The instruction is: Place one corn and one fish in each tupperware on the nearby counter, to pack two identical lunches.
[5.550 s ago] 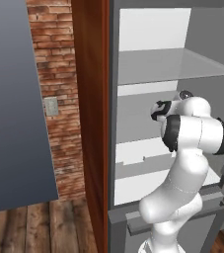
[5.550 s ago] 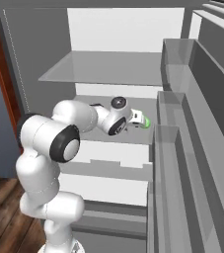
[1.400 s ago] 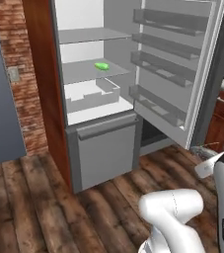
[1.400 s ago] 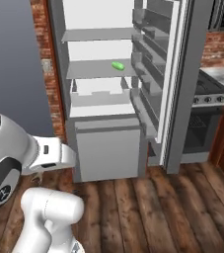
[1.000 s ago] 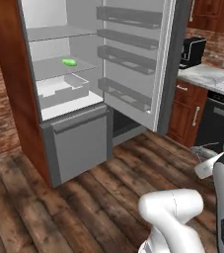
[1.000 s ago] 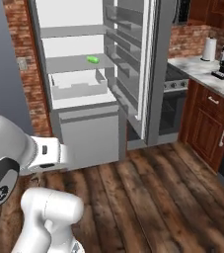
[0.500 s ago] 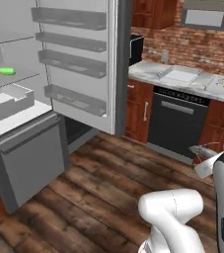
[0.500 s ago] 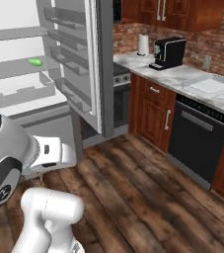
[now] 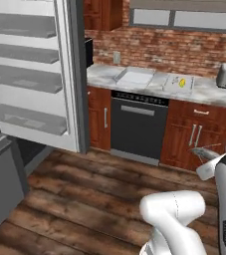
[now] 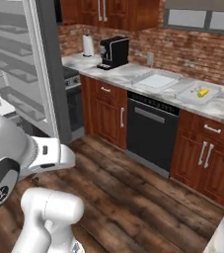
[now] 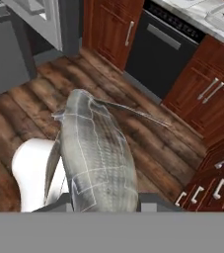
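Grey fish (image 11: 97, 155), jaws apparently hidden beneath.

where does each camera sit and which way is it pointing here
Left base view: behind the arm on its left, facing the counter, the dishwasher and the open fridge door; white arm at lower right, fish near it.
Right base view: behind the arm on its right, facing the same counter, with the coffee machine; arm at lower left.
Hand view: on the hand, looking along the gripper shut on the fish, floor beyond.
Shared: both base views show two tupperware, one holding yellow corn.
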